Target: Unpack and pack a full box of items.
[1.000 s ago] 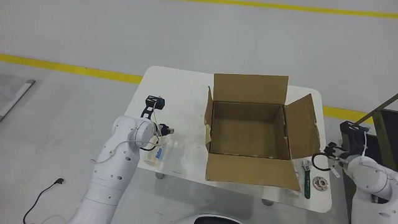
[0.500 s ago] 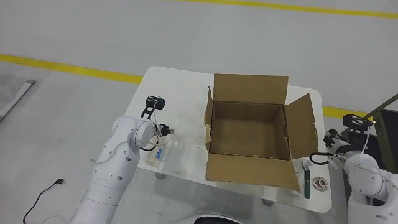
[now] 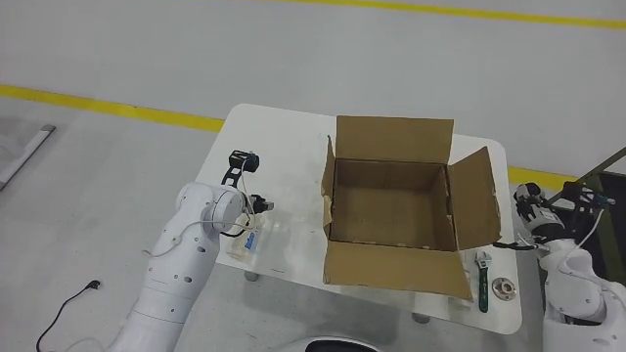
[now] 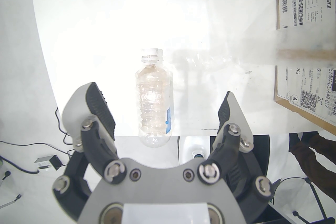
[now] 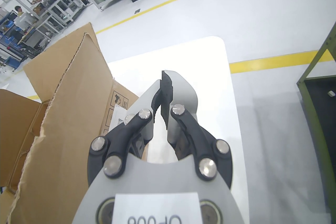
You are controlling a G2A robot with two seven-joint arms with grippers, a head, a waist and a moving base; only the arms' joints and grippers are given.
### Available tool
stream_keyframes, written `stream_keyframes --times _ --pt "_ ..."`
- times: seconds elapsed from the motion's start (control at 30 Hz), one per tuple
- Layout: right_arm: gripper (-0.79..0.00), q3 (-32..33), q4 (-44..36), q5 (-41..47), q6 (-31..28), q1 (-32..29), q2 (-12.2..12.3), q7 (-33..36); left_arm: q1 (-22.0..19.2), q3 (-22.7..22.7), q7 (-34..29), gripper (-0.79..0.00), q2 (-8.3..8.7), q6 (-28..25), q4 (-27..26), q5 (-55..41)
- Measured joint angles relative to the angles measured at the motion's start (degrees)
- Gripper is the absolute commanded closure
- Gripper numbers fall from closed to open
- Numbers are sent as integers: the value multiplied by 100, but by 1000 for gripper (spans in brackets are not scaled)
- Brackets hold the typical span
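1. One white table; I log it from my left side across to my right.
2. One left gripper: jaws spread wide, holding nothing, one pad on either side of the bottle and clear of it.
3. One clear plastic bottle: it lies on its side at the table's near left edge, cap pointing away from the gripper.
4. One cardboard box: it stands mid-table with four flaps folded out, and I see its brown floor.
5. One green-handled wrench: just beside the box's near right corner.
6. One small round disc: beside the wrench; I cannot tell what it is.
7. One right gripper: pads pressed together on nothing, beside the box's right flap.
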Motion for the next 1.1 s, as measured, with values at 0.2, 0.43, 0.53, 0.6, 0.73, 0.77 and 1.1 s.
stream_keyframes --times 0.2,0.43,0.53,0.6,0.73,0.77,1.1 --pt "0 -82 -74 -114 -65 -60 -1 -158 0 0 0 -785 0 0 0 0" --pt "0 -420 -50 -966 -165 -468 -39 -1818 0 0 0 -785 0 0 0 0" --pt "0 -331 -69 -964 -144 -696 -43 -2240 0 0 0 -785 0 0 0 0" --pt "0 -255 -88 -1007 -11 -819 -47 -2471 0 0 0 -785 0 0 0 0" --pt "0 -248 -327 -1261 544 -1021 -70 -2671 0 0 0 -785 0 0 0 0" --pt "0 -273 -465 -1373 756 -1111 -79 -2658 0 0 0 -785 0 0 0 0" --pt "0 -557 -1302 -1758 1928 -1612 -185 -2751 0 0 0 -785 0 0 0 0"
